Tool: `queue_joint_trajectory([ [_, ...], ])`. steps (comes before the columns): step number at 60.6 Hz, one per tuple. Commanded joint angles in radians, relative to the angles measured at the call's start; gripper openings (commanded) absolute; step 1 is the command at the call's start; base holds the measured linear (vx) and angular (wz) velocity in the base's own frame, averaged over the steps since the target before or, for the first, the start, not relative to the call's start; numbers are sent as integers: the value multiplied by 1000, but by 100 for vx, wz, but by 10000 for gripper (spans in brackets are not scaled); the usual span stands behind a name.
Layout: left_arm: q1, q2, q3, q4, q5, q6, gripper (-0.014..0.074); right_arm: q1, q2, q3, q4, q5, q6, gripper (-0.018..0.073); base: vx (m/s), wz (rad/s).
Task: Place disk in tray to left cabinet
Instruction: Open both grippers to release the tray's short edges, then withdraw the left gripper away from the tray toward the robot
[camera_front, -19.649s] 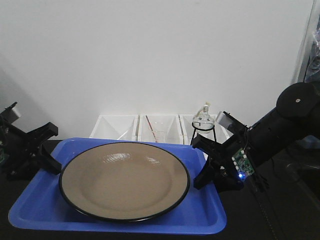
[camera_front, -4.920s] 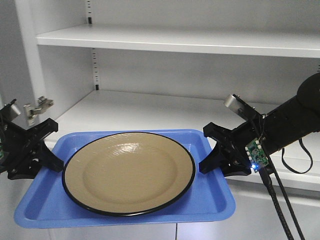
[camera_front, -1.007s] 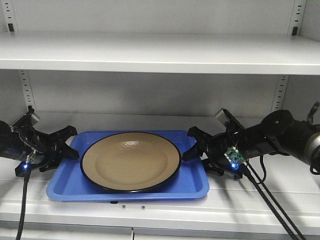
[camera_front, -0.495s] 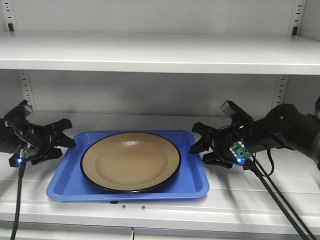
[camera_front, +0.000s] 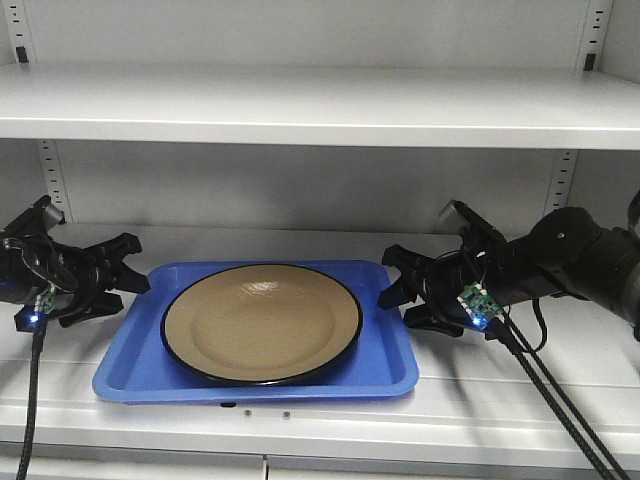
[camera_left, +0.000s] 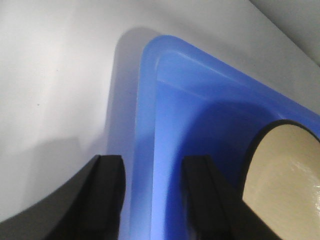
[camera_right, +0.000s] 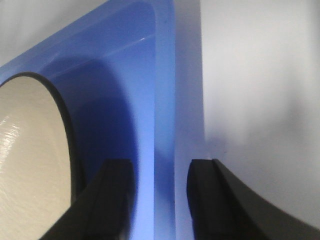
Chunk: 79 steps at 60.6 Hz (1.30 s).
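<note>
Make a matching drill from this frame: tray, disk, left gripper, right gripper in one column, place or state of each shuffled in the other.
Things:
1. tray
2. disk
3. left gripper
4. right gripper

Places or states:
A. open, fingers either side of the tray's right rim
B. lies flat inside the tray
C. open, fingers either side of the tray's left rim
D. rests on the cabinet shelf

Pairs: 1-D, 2-B, 3-C, 4-A
</note>
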Motion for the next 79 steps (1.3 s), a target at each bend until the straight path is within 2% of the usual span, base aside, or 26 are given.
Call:
queue_joint_trajectory([
  [1, -1, -58, -30, -41, -38, 5, 412, 0, -63, -29, 28, -43, 1, 340, 0, 0],
  [18, -2, -52, -30, -39, -45, 5, 412, 0, -63, -29, 28, -43, 1, 340, 0, 0],
  [25, -1, -76, -12, 20, -63, 8, 412, 0, -63, -29, 28, -43, 1, 340, 0, 0],
  [30, -1, -123, 49, 33, -107, 7, 412, 0, -63, -29, 28, -43, 1, 340, 0, 1],
  [40, -1, -290, 298, 41, -286, 6, 412, 0, -63, -29, 28, -43, 1, 340, 0, 0],
  [47, -2, -453, 469, 95, -384, 6, 412, 0, -63, -29, 28, -44, 1, 340, 0, 0],
  [59, -1, -681, 641, 255, -409, 5, 386, 0, -63, -29, 28, -44, 1, 340, 0, 0],
  [69, -1, -873, 822, 419, -454, -3, 259, 0, -63, -29, 28, -44, 1, 340, 0, 0],
  [79, -1, -1051, 1047, 497, -527, -3, 111, 0, -63, -29, 28, -43, 1, 340, 0, 0],
])
